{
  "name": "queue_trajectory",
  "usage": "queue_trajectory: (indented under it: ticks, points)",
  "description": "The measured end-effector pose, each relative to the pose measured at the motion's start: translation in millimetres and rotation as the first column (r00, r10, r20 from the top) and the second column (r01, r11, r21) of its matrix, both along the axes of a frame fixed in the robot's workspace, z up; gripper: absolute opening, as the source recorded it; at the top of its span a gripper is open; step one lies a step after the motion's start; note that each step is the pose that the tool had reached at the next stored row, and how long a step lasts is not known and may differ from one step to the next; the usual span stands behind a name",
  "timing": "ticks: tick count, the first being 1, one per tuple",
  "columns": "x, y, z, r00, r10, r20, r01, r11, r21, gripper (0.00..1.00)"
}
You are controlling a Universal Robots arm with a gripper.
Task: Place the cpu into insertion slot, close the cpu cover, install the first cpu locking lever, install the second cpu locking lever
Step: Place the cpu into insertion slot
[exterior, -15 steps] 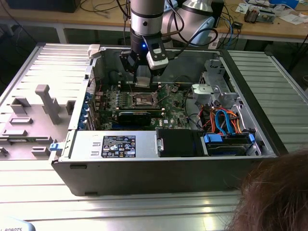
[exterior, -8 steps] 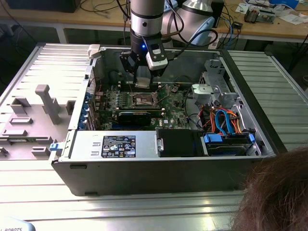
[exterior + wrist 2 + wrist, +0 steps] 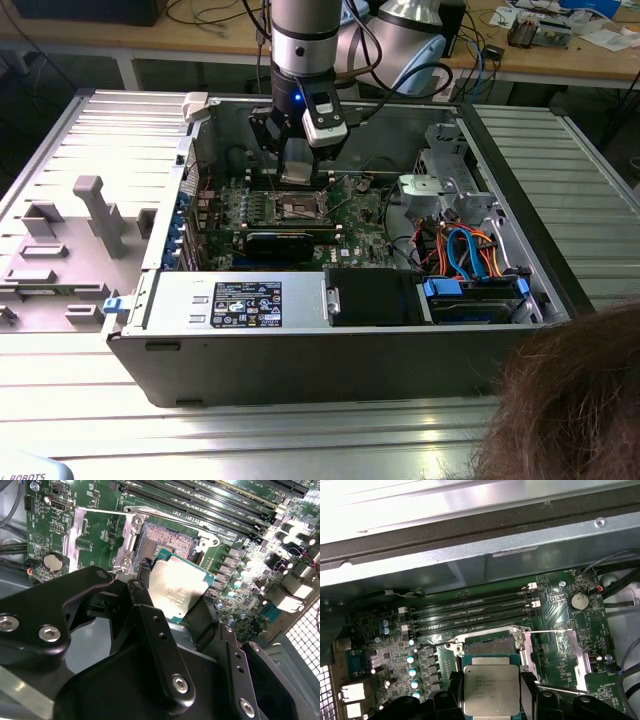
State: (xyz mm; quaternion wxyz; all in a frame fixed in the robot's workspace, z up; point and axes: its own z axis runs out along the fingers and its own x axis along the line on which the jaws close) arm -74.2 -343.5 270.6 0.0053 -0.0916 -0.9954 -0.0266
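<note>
My gripper (image 3: pixel 297 165) hangs inside the open computer case, shut on the cpu (image 3: pixel 176 591), a flat square chip with a dull silver top. In both wrist views black fingers (image 3: pixel 145 605) clamp two opposite edges of the cpu (image 3: pixel 491 690). The chip hovers tilted just above and slightly off the insertion slot (image 3: pixel 165 541), whose dark brownish centre lies bare. The same insertion slot (image 3: pixel 489 643) shows partly behind the chip, and in the exterior view the insertion slot (image 3: pixel 303 208) lies just below the gripper. The cpu cover (image 3: pixel 577 652) is swung open beside the socket, flanked by thin wire levers (image 3: pixel 547 631).
Long black memory slots (image 3: pixel 470 615) run beside the socket. A black card (image 3: pixel 285 242) and power supply (image 3: pixel 240 300) sit nearer the case front, with a drive cage and cables (image 3: pixel 465 250) on the exterior view's right. A grey fixture tray (image 3: pixel 60 250) lies left. A person's hair (image 3: pixel 575 400) fills the lower right.
</note>
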Motion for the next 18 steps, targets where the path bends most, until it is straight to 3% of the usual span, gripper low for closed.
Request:
queue_trajectory:
  ticks: [18]
  points:
    - [0.0, 0.0, -3.0, 0.9989, -0.047, 0.0003, 0.047, 0.9988, -0.0126, 0.54]
